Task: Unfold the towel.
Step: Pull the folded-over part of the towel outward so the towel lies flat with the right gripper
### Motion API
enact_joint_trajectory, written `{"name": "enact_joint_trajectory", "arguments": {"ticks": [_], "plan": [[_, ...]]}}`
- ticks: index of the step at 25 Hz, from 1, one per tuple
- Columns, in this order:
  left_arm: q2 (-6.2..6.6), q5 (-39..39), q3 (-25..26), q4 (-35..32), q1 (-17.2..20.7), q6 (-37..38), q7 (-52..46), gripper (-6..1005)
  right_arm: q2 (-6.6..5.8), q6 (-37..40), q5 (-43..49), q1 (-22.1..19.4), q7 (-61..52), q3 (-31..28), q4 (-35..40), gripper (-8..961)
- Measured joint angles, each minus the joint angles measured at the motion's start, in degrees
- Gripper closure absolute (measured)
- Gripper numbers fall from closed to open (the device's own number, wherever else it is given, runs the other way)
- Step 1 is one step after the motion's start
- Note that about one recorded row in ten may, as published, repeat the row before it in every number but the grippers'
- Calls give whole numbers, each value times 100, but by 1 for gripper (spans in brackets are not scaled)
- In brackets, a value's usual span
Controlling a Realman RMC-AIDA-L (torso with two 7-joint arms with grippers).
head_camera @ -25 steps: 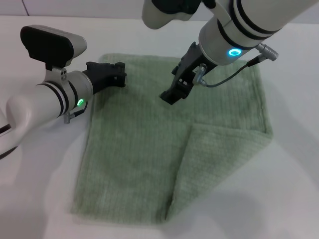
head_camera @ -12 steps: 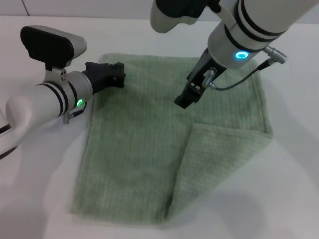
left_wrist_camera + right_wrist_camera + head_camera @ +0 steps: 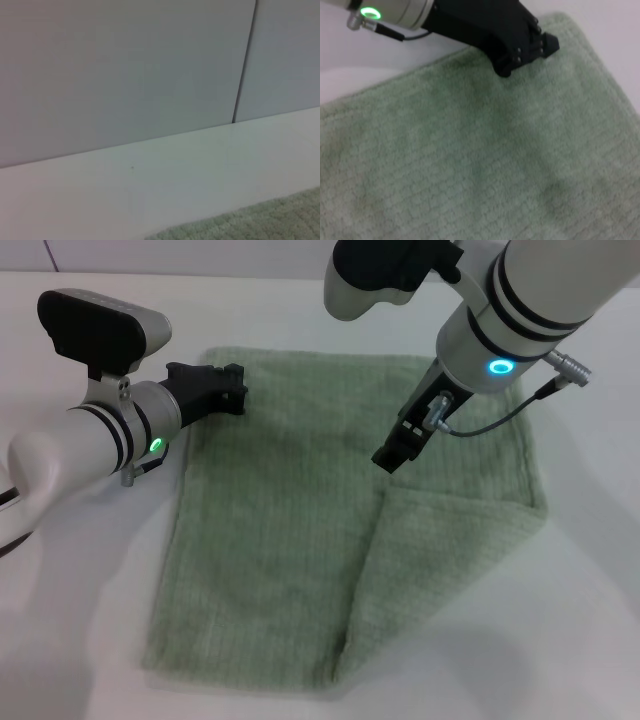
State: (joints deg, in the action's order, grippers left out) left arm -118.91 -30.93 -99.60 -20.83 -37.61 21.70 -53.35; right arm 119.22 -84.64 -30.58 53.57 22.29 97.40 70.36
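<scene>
On the white desk (image 3: 90,570) the sage-green towel (image 3: 270,540) is laid flat, with its near right corner folded over toward the middle, so a triangular flap (image 3: 440,560) lies on the right half. The fold edge runs from the towel's middle down to the near edge. The right gripper (image 3: 392,458) is held low over the towel just beyond the flap's far tip; whether its jaws are released or clenched cannot be told. The left gripper (image 3: 225,388) is positioned at the towel's far left corner, just at the edge; its jaws look clenched with nothing seen between them. In the right wrist view the left gripper (image 3: 530,47) is seen over the towel's edge.
</scene>
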Motion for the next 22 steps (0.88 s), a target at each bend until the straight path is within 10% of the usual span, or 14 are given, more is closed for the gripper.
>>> {"name": "enact_joint_trajectory", "arguments": {"ticks": [22], "plan": [[-10,0,-33,-25,0,0,23,1001,23,42,-256,-22,0,15,-598,336]]}}
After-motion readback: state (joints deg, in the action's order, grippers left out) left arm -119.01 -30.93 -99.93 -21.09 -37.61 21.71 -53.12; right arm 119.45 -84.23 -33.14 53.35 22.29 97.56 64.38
